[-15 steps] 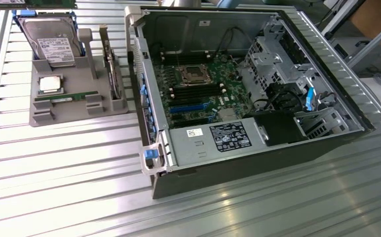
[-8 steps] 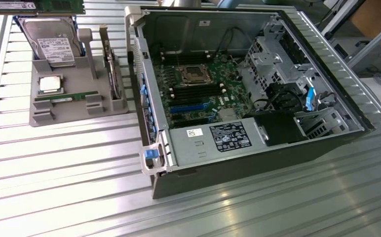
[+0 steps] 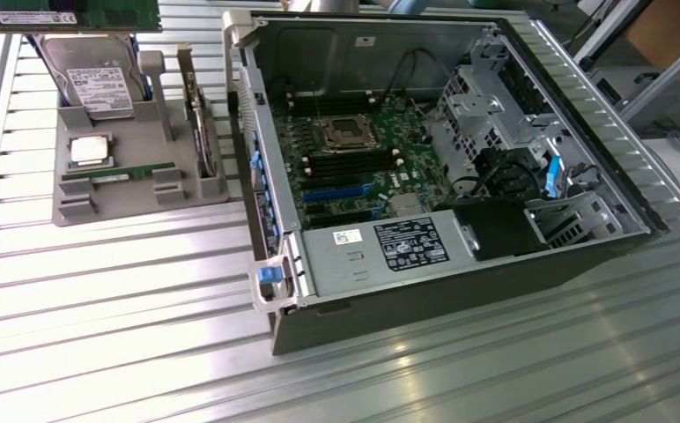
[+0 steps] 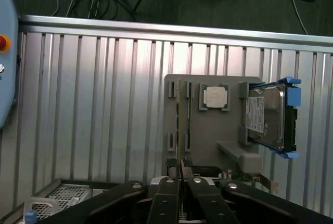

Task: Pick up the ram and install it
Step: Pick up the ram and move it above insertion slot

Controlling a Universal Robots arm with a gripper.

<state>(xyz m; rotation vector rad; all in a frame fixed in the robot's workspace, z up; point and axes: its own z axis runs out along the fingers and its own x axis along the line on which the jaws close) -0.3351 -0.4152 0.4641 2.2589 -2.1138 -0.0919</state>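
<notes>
The ram [image 3: 64, 16], a long green stick with a white label, hangs high at the top of the exterior view's left, above the grey holder tray [image 3: 117, 201]. In the wrist view my gripper [image 4: 179, 203] is shut on the ram, whose thin edge [image 4: 179, 174] rises from between the dark fingers [image 4: 165, 206]. The tray [image 4: 213, 130] lies straight below it. The open computer case [image 3: 279, 264] sits to the exterior view's right, with the dark memory slots [image 3: 346, 163] on its motherboard.
On the tray stand a hard drive [image 3: 87, 75], a square silver processor [image 3: 91, 152] and another green stick [image 3: 111, 176] in a slot. A power supply [image 3: 388, 251] and drive cage [image 3: 481, 97] fill the case. The ribbed metal table [image 3: 117, 308] surrounds everything.
</notes>
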